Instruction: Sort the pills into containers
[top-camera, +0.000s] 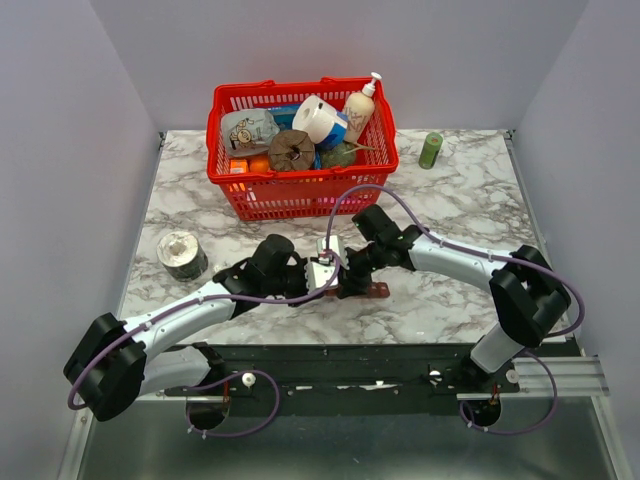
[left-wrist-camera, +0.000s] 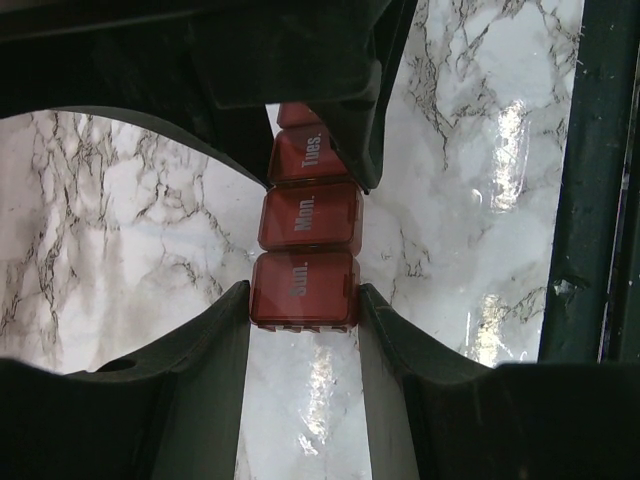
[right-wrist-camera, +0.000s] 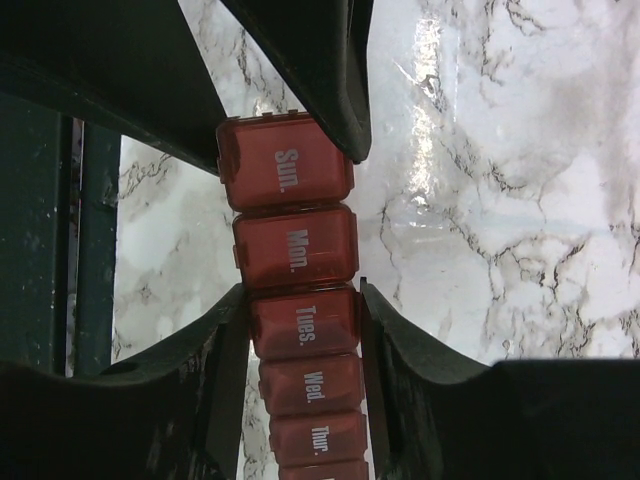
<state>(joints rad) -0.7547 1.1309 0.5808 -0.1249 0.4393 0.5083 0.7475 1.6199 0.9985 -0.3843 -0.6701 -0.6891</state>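
The containers are a dark red-brown pill strip (top-camera: 374, 290) held up above the marble table near the front middle. Its lids read Sun., Mon., Tues., Wed. and Thur., and all the lids that show are closed. My left gripper (left-wrist-camera: 303, 292) is shut on the Sun. end compartment (left-wrist-camera: 304, 288), one finger against each side. My right gripper (right-wrist-camera: 303, 300) is shut on the Tues. compartment (right-wrist-camera: 304, 324), close beside the left one. From above, the left gripper (top-camera: 325, 279) and the right gripper (top-camera: 352, 271) meet over the strip and hide most of it. No pills show in any view.
A red mesh basket (top-camera: 300, 194) full of household items stands at the back middle. A grey round tin (top-camera: 182, 255) sits at the left. A green cylinder (top-camera: 431, 150) stands at the back right. The dark front rail (left-wrist-camera: 590, 180) runs close to the strip.
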